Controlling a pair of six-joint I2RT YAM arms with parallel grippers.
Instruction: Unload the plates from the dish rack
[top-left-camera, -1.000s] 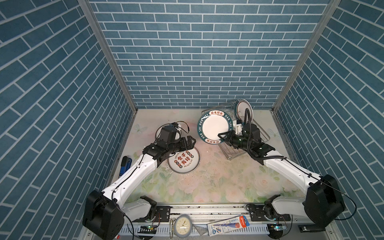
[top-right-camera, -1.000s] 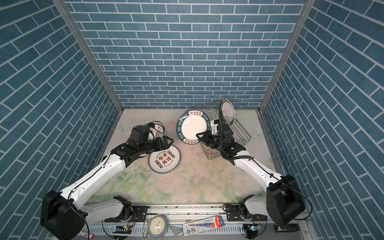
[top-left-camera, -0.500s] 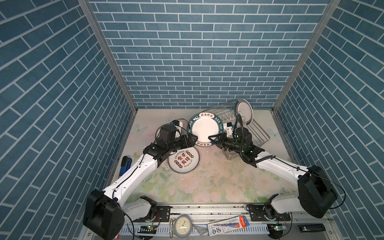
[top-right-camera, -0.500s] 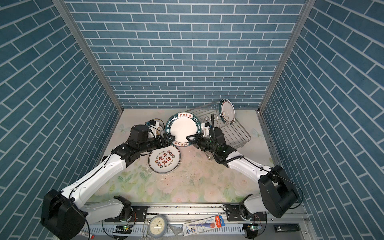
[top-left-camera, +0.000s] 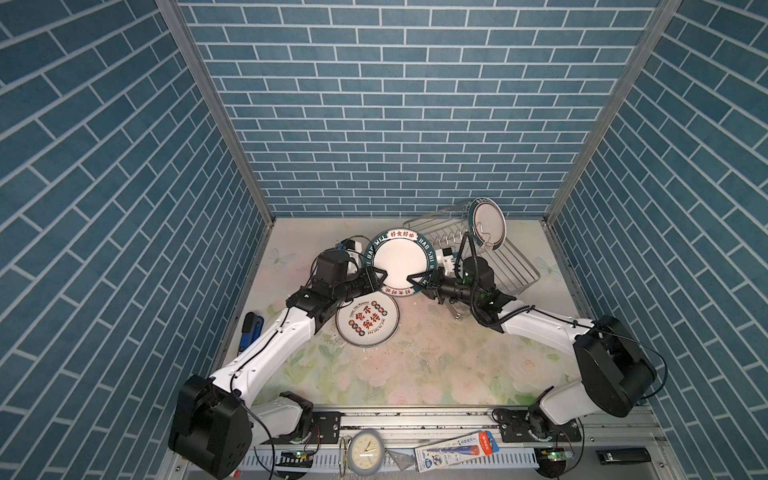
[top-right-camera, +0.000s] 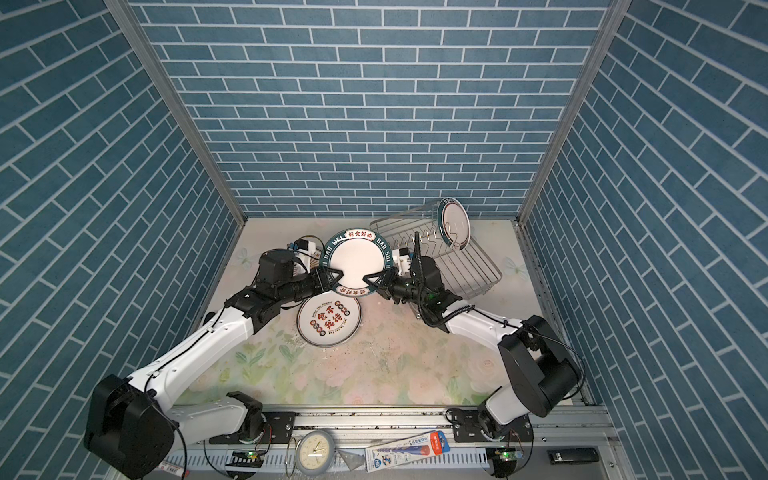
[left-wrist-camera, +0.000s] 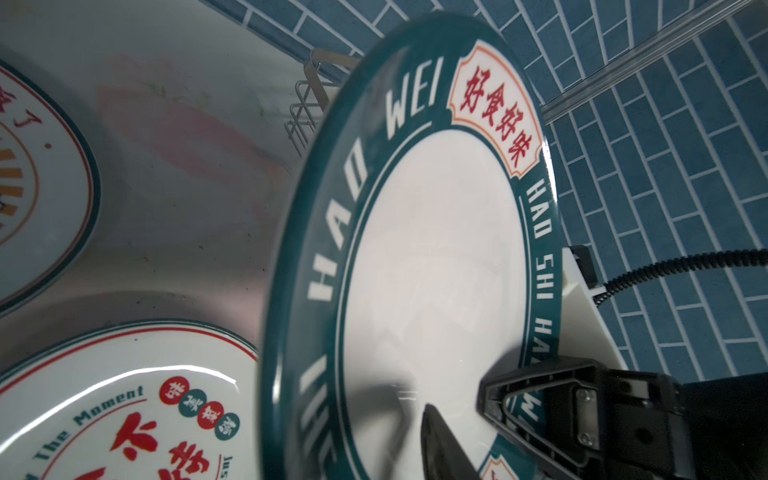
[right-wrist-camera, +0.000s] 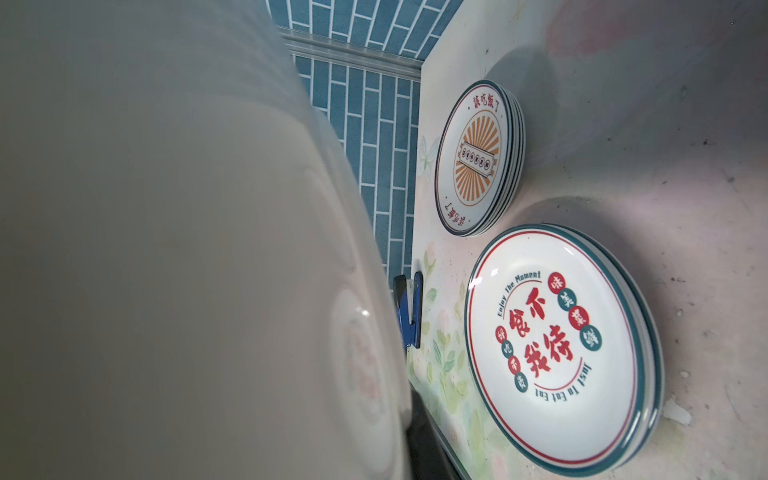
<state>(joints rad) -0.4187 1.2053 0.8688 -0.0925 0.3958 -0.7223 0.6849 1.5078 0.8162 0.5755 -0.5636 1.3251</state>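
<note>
A white plate with a dark green lettered rim (top-left-camera: 399, 259) (top-right-camera: 356, 262) hangs tilted above the mat, between the two arms. My right gripper (top-left-camera: 415, 279) is shut on its lower right rim. My left gripper (top-left-camera: 380, 277) pinches the lower left rim, one finger (left-wrist-camera: 440, 444) lying on the plate's face and the other hidden behind it. The silver wire dish rack (top-left-camera: 511, 266) stands at the back right, holding one upright plate (top-left-camera: 486, 224). A plate with red characters (top-left-camera: 368, 320) lies flat below the left wrist, on top of another. A stack of sunburst plates (right-wrist-camera: 478, 158) lies beyond it.
A blue tool (top-left-camera: 249, 328) lies at the mat's left edge. A small clock (top-left-camera: 365, 451) and a flat package (top-left-camera: 457, 449) sit on the front rail. Blue brick walls close in on three sides.
My right gripper has carried the green-rimmed plate left from the rack to the middle. My left gripper, wide open a second ago, has closed onto the plate's rim.
</note>
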